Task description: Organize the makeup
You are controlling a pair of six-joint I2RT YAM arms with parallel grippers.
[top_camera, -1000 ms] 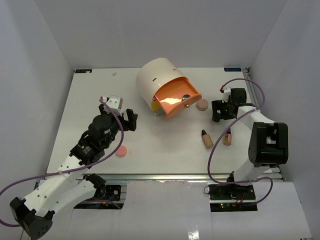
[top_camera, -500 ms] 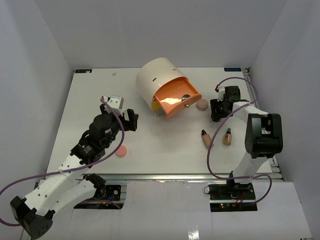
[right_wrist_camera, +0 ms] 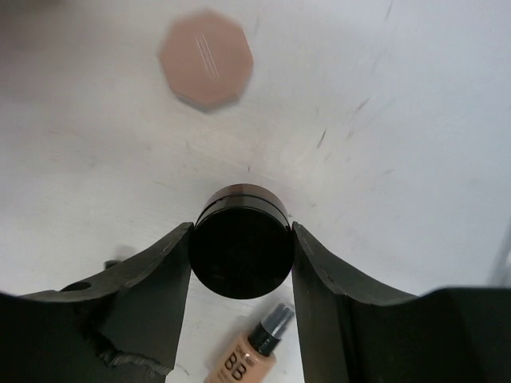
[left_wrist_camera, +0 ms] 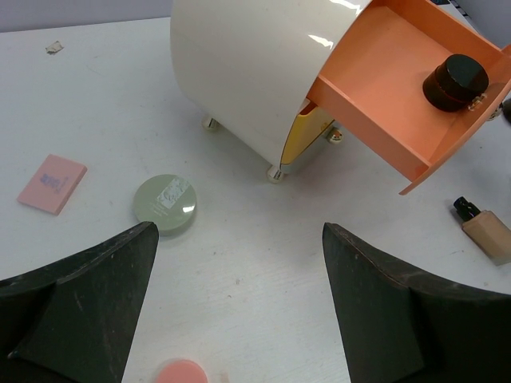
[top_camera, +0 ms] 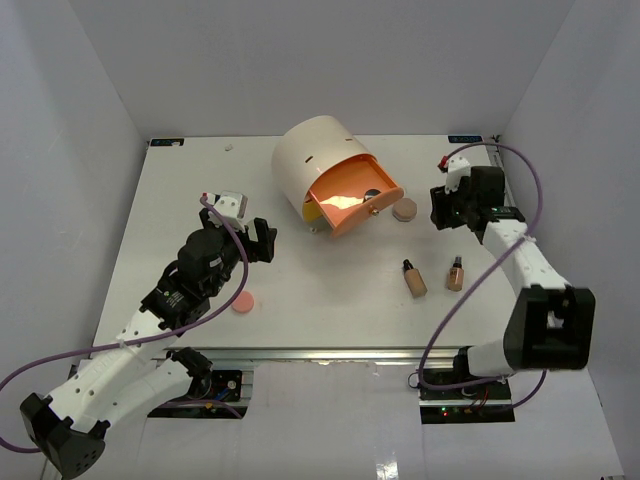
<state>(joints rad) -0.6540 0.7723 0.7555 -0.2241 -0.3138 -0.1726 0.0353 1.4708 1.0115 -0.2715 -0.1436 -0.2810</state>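
Observation:
My right gripper is shut on a small black round jar, one finger pressed to each side; it is off the table. A beige compact lies just left of it. Two tan bottles with black caps lie at the front right. A second black jar sits in the open orange drawer. My left gripper hangs open over bare table, beyond a pink compact.
The big cream cylindrical box stands at the back centre, its drawer pulled out toward the right. In the left wrist view a pale green compact and a pink square lie left of the box.
My right gripper's jaws have closed on the black jar, and the right arm has risen. The left arm has not moved.

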